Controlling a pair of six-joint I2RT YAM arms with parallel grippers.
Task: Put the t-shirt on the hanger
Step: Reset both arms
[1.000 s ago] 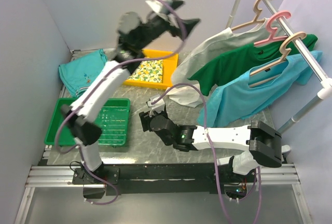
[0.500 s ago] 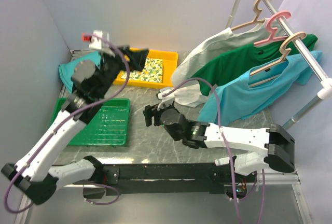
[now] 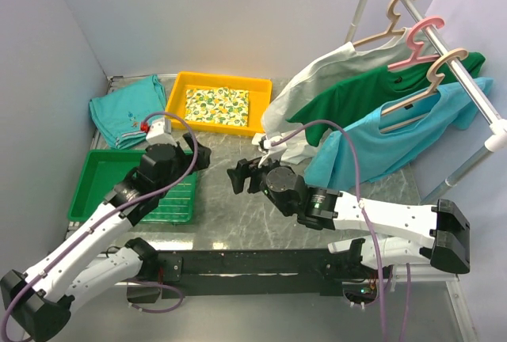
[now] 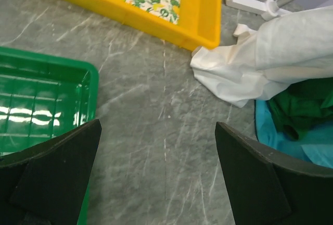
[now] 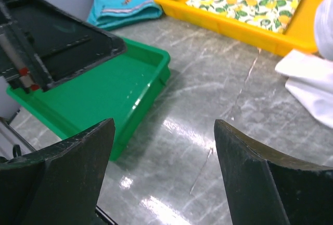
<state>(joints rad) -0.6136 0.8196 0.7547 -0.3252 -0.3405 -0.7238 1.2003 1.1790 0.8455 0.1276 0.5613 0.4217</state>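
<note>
- T-shirt (image 3: 317, 81), white, hangs on the beige hanger (image 3: 394, 19) from the rail (image 3: 485, 105) at the far right. Its hem lies crumpled on the table (image 3: 226, 211).
- Green tray (image 3: 103, 180) sits near left, with the yellow tray (image 3: 226, 127) beyond it.
- Left pincer (image 4: 157, 126) is by the green tray's right edge, fingers spread wide, empty.
- Right pincer (image 5: 164, 126) is mid-table, also gaping and holding nothing.
</note>
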